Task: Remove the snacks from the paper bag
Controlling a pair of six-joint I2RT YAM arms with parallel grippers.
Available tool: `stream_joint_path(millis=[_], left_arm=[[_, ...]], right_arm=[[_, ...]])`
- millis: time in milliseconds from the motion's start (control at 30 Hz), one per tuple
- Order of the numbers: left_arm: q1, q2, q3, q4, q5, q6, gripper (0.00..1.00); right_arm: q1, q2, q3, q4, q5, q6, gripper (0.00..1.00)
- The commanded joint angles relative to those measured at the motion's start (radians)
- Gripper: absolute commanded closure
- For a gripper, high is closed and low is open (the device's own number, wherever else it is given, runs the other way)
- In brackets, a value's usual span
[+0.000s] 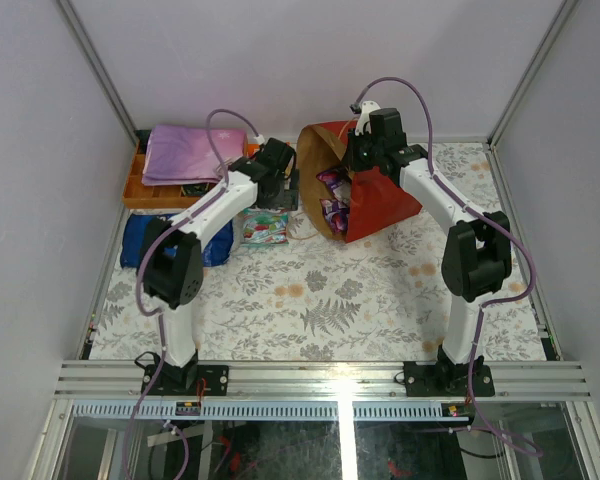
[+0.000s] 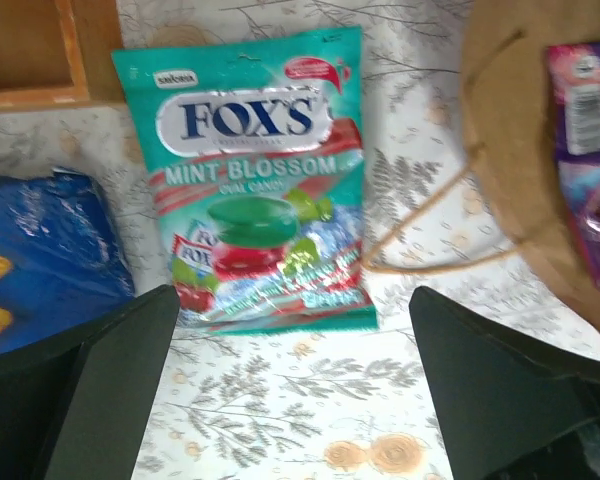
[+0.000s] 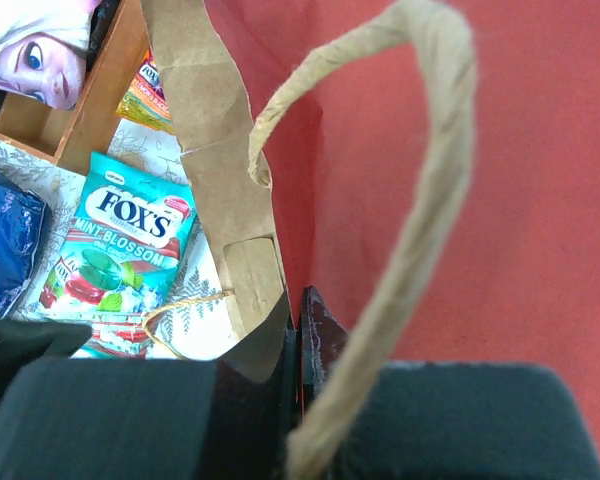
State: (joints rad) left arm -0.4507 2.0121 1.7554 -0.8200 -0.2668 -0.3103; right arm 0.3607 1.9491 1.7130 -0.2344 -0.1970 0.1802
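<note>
The red paper bag (image 1: 380, 205) lies on its side, its brown mouth facing left, with purple packets (image 1: 333, 200) inside. My right gripper (image 1: 365, 150) is shut on the bag's upper rim (image 3: 280, 290); a string handle (image 3: 420, 220) loops over it. My left gripper (image 1: 273, 185) is open and empty above the table, just left of the bag's mouth. A green Fox's candy packet (image 2: 255, 180) lies flat on the cloth just ahead of its fingers (image 2: 110, 370). The blue Doritos bag (image 1: 145, 240) lies at the left. The bag's mouth (image 2: 520, 150) shows a purple packet (image 2: 590, 140).
An orange wooden tray (image 1: 145, 190) at the back left holds a folded purple-pink cloth (image 1: 190, 150) and an orange packet (image 3: 150, 95). Grey walls close in the floral tablecloth (image 1: 320, 300). The bag's lower string handle (image 2: 430, 230) lies on the cloth.
</note>
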Motion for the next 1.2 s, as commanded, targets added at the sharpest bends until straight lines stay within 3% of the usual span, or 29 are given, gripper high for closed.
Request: stream_joint_path(millis=[0, 67, 200, 567, 867, 1000, 1167], left_arm=[[-0.003, -0.154, -0.257, 0.244, 0.132, -0.143, 0.0], [-0.003, -0.188, -0.373, 0.321, 0.162, -0.181, 0.0], [-0.003, -0.196, -0.459, 0.386, 0.166, -0.214, 0.0], [0.046, -0.074, -0.435, 0.403, 0.097, -0.185, 0.0], [0.105, -0.116, -0.356, 0.353, 0.049, -0.156, 0.0], [0.061, -0.199, -0.256, 0.317, 0.067, -0.141, 0.0], [-0.035, -0.212, -0.085, 0.331, 0.183, -0.168, 0.0]], right_arm=[[0.006, 0.005, 0.052, 0.078, -0.054, 0.003, 1.0], [0.007, 0.006, 0.051, 0.078, -0.055, 0.004, 1.0], [0.007, 0.003, 0.041, 0.077, -0.05, 0.003, 1.0], [0.006, -0.015, 0.025, 0.064, -0.023, -0.026, 1.0], [0.005, -0.018, 0.063, -0.009, -0.029, -0.193, 1.0], [0.002, -0.017, 0.08, -0.09, -0.108, -0.383, 1.0], [-0.02, -0.001, 0.112, -0.188, -0.17, -0.473, 1.0]])
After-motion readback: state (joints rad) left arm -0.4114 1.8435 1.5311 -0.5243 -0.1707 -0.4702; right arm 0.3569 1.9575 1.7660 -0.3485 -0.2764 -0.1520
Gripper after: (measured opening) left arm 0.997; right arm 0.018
